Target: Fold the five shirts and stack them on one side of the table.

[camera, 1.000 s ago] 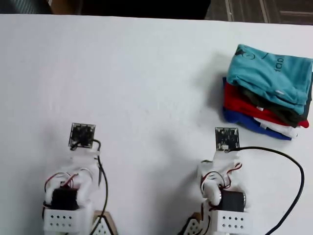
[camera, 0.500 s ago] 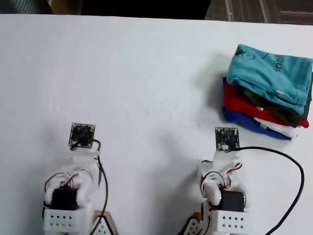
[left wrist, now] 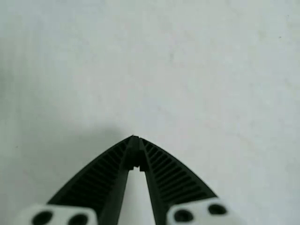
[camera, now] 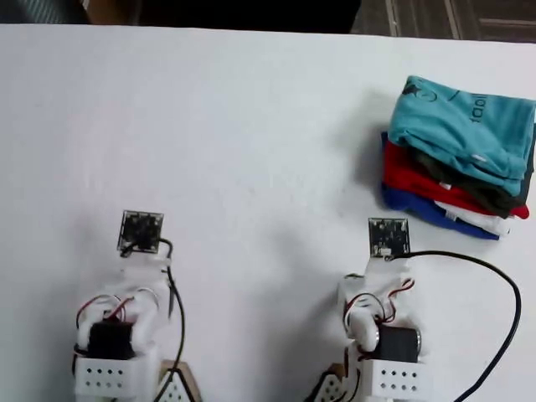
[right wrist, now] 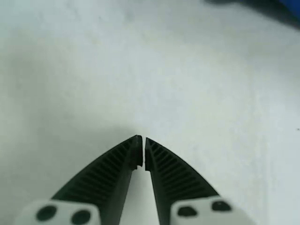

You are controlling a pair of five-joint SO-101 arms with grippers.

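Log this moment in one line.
shirt stack: folded, at right edge of table | left gripper: shut, empty | right gripper: shut, empty

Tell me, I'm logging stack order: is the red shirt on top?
No, the teal shirt lies on top; the red shirt sits lower down.

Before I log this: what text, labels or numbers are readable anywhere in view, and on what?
Teal shirt, top of the stack: dark print near its far right edge, too blurred and creased to read.
Same shirt: small round mark, no legible letters.
No other text can be read.
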